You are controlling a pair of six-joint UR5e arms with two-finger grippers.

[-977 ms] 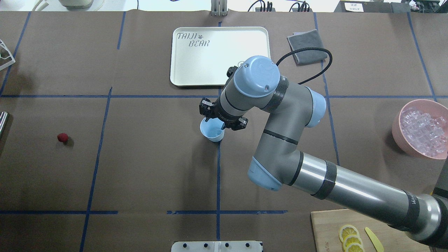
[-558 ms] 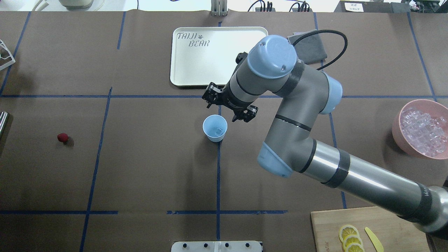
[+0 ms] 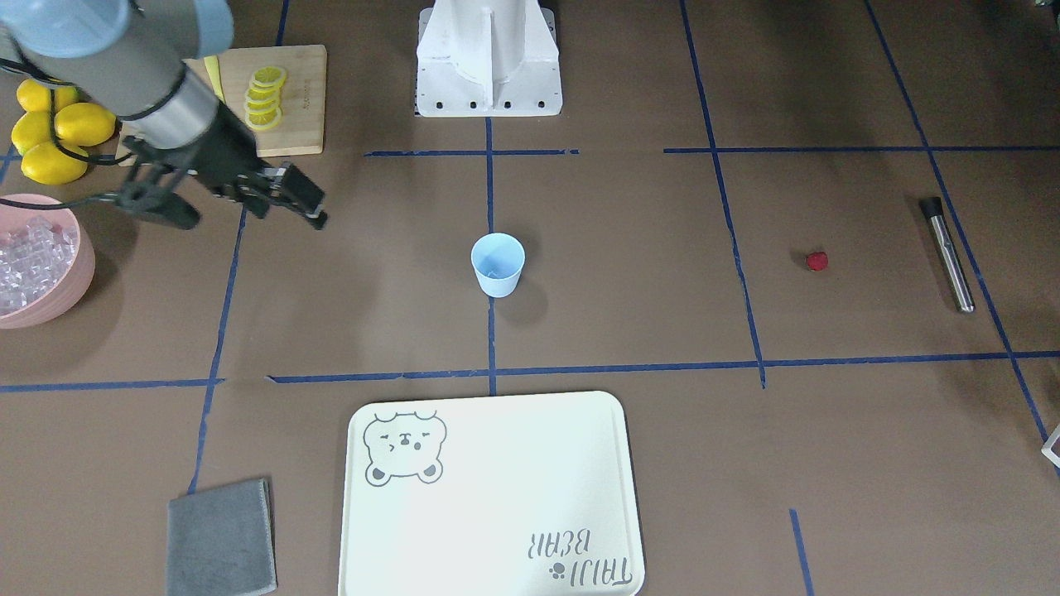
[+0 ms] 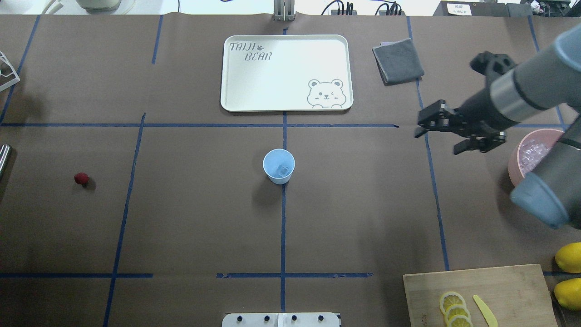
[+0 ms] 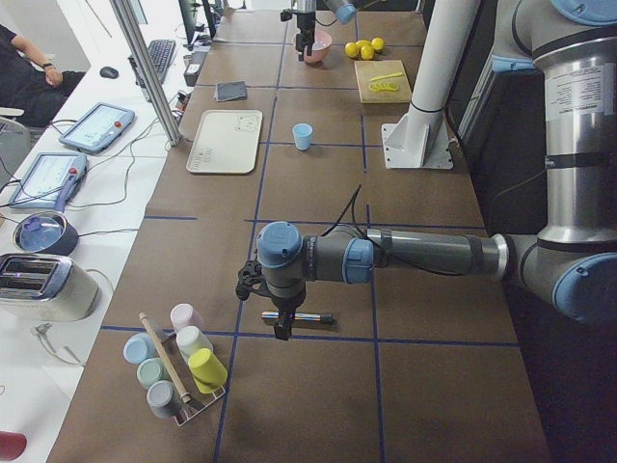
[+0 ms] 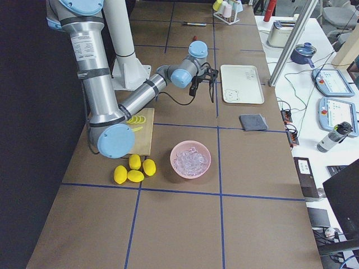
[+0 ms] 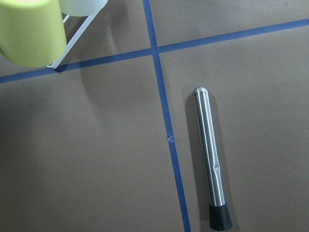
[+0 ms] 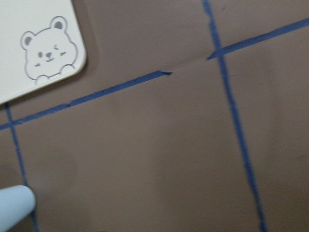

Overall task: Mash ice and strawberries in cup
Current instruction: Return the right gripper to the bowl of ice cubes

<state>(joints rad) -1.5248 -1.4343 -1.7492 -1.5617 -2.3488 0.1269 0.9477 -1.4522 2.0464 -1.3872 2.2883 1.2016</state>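
Starting at the far left of the overhead view, the steel muddler [image 7: 211, 154] lies flat on the counter [image 4: 181, 218]. The left arm's jaws hang right above it, spread wide open. Next along, the strawberry [image 4: 81, 178] sits alone on the brown paper at the cup's nine o'clock, well apart from it, so it is not in yet. In the centre the cup [image 4: 278, 166] stands upright on the blue tape line, with the cream tray [image 4: 236, 97] at its twelve o'clock. One ice cube [image 4: 284, 170] shows at the bottom of the cup, so the ice step looks at least begun. Out at three o'clock, the right arm's jaws are spread wide and carry nothing, poised in the air between the cup and the pink bowl [image 4: 514, 160] heaped with ice. My read is that this is early going: some ice is in, and more may be wanted. The berry has yet to go into the cup, the muddler has yet to be lifted, and no mashing has begun.
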